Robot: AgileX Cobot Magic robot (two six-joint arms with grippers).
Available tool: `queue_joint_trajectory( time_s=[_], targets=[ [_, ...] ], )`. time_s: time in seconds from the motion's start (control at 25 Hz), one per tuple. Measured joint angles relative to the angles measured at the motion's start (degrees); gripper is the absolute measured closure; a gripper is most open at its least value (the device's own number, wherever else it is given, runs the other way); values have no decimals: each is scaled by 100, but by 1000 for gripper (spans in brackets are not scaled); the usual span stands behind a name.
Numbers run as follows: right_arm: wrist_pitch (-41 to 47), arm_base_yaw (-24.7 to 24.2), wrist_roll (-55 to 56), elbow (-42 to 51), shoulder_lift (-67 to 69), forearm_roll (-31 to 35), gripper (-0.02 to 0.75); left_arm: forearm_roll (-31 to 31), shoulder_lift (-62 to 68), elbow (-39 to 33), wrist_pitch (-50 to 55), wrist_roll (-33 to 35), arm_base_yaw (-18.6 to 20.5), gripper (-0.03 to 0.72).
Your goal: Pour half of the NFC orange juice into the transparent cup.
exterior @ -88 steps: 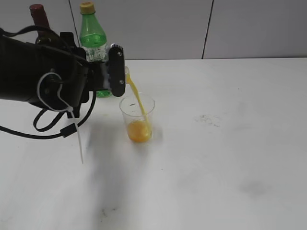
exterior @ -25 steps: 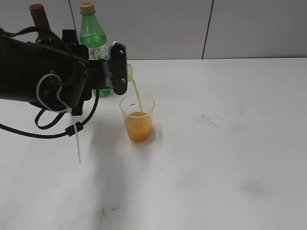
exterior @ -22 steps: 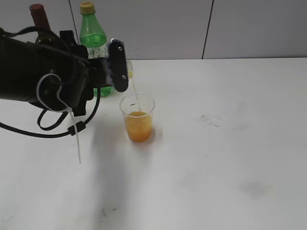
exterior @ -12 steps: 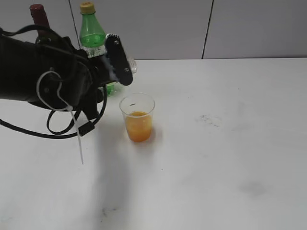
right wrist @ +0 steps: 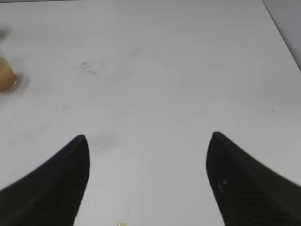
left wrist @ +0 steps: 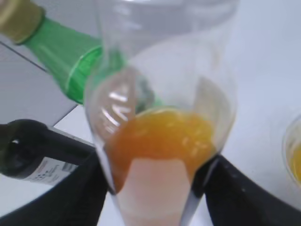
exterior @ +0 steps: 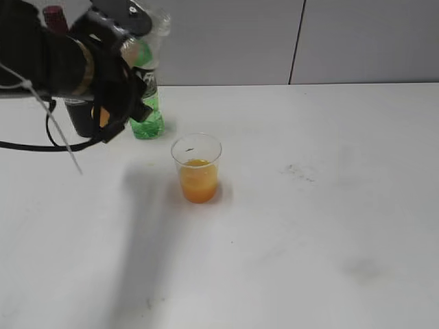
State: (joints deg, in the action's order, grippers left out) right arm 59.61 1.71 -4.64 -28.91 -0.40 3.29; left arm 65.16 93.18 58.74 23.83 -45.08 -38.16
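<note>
The NFC orange juice bottle is held near upright, high at the back left, up and to the left of the transparent cup. My left gripper is shut on it. In the left wrist view the bottle fills the frame between the black fingers, with orange juice in its lower part and its upper part clear. The transparent cup stands on the table, about half full of orange juice; its rim shows in the left wrist view. My right gripper is open and empty above bare table.
A green bottle with a yellow cap and a dark wine bottle stand at the back left behind my left arm; both show in the left wrist view. The white table stretches right and forward.
The bottle was tilted over the cup, pouring a stream. It has swung back upright and risen up and to the left; the stream has stopped and the cup's juice level is higher.
</note>
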Motion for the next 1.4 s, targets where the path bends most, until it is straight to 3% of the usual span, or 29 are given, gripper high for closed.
queue_joint_trajectory(
  time_s=[0.16, 0.48, 0.68, 0.8, 1.4],
  targets=[
    [0, 0, 0, 0, 0, 0, 148, -330, -315, -36, -729, -23, 435, 216],
    [0, 0, 0, 0, 0, 0, 148, -1137, -583, -403, -3542, 246, 1294, 216],
    [0, 0, 0, 0, 0, 0, 148, -2144, -518, -413, -4824, 1168, 1346, 216],
    [0, 0, 0, 0, 0, 0, 148, -2617, -250, -368, -5077, 1678, 1334, 216],
    [0, 0, 0, 0, 0, 0, 148, -3006, 1596, 903, -5069, 2054, 1080, 216]
  ],
)
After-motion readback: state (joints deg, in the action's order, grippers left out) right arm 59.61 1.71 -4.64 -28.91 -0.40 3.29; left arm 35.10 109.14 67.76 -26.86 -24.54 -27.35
